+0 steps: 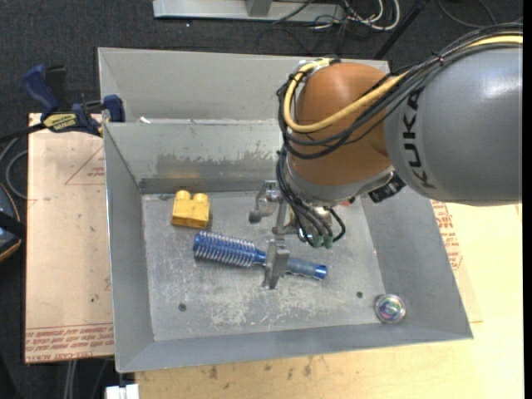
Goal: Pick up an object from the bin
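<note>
the grey bin (125, 223) holds three loose things, well apart from one another. at about 10 o'clock on its floor, near the back wall, lies a yellow block (190, 209) with two studs on top; it touches nothing else. just below it, near the middle of the floor, lies a blue brush (233, 251). its coiled bristle head points toward 9 o'clock and its smooth, clear-blue handle (312, 270) runs off toward 3 o'clock, dipping a little toward the front wall, so the brush lies flat and slightly askew.

the gripper (274, 268) is down on the brush at the neck, where head meets handle. a grey metal part of it crosses in front of the brush there and hides that stretch. i cannot make out whether the gripper is spread or closed, nor whether it has the brush clamped, since the wrist blocks the view from above.

over it, toward 12 o'clock, sits the round orange cover (337, 123) with yellow and black cables (293, 110) looped round it. the thick grey arm (474, 115) leads away toward 2 o'clock, past the bin's right rim. in the corner at 5 o'clock, well apart from brush and gripper, lies a small shiny round piece (389, 307), close to the front wall.
</note>
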Motion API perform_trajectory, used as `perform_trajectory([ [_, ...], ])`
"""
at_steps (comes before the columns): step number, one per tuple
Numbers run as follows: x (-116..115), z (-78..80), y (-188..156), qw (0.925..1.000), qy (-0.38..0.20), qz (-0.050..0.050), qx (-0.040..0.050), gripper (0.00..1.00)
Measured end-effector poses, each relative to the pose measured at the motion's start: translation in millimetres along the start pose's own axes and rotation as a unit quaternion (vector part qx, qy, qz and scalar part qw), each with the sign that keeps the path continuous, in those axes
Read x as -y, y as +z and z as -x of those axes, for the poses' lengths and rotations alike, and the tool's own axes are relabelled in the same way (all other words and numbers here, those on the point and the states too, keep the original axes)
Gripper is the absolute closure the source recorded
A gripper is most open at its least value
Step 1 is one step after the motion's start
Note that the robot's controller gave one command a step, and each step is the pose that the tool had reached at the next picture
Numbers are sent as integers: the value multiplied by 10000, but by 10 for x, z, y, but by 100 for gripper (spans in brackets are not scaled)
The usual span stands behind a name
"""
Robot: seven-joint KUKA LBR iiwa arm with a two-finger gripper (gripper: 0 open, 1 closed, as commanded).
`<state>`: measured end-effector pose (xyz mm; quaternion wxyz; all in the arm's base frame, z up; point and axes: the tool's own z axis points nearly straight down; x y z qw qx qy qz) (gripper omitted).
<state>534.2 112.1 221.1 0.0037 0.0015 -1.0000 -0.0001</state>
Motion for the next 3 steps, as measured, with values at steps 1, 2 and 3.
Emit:
perform_trajectory([
  [1, 350, 271, 1456, 9986, -520, 12, 83, 0],
  [2, 347, 277, 1419, 9986, -523, 8, 87, 100],
  [3, 370, 84, -121, 9969, -779, 0, 81, 100],
])
